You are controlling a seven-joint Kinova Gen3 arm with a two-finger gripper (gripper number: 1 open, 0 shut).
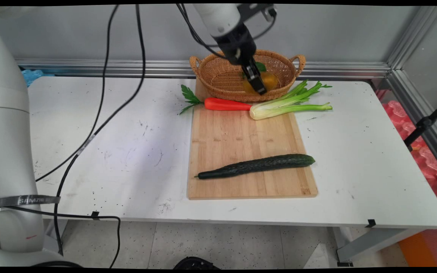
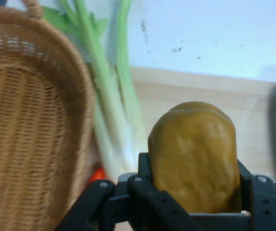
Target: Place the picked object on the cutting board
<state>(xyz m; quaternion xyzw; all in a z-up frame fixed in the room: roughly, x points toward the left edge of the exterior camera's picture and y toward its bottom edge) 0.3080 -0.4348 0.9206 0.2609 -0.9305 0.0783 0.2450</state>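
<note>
Gripping a yellow-brown potato (image 2: 193,154) across its middle, the pincer (image 1: 258,84) hangs in front of the basket (image 1: 218,77), above the board (image 1: 241,140). Potato: seemingly light, stiff, smooth; midsection hold suits. Celery (image 1: 288,104), carrot (image 1: 226,104), cucumber (image 1: 256,166) lie nearby.

Baskets: one wicker basket (image 1: 224,77) is sitting
Boards: one cutting board (image 1: 237,140) is lying
Cucumbers: one cucumber (image 1: 256,166)
Carrots: one carrot (image 1: 226,104)
Celery: one celery bunch (image 1: 286,104)
Potatoes: one yellow-brown potato (image 2: 193,154)
</note>
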